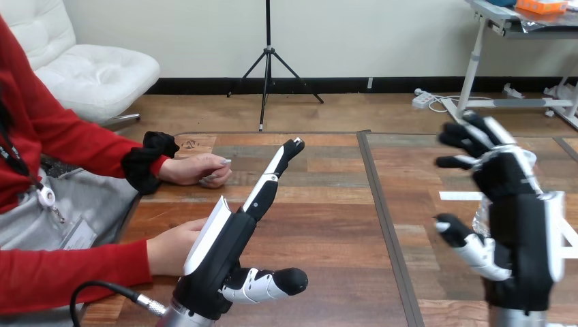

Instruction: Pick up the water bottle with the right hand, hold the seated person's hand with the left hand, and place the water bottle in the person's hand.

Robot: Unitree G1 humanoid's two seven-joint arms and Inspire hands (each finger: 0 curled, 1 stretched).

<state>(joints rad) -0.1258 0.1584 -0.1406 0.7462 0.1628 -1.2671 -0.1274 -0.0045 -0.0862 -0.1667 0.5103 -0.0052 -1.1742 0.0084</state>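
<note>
At far right on the worktop [327, 204], the bottle [482, 215] sits behind your right hand's [518, 225] wide fingers; close in squarely. Your left hand [221, 248], fingers straight, lies beside the person's lower hand [169, 248].

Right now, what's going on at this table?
The robot's left hand is open, fingers straight, beside the person's lower hand, not gripping it. Its right hand stands at the right in front of a clear water bottle, not yet gripping it. The person's upper hand rests on the table.
</note>
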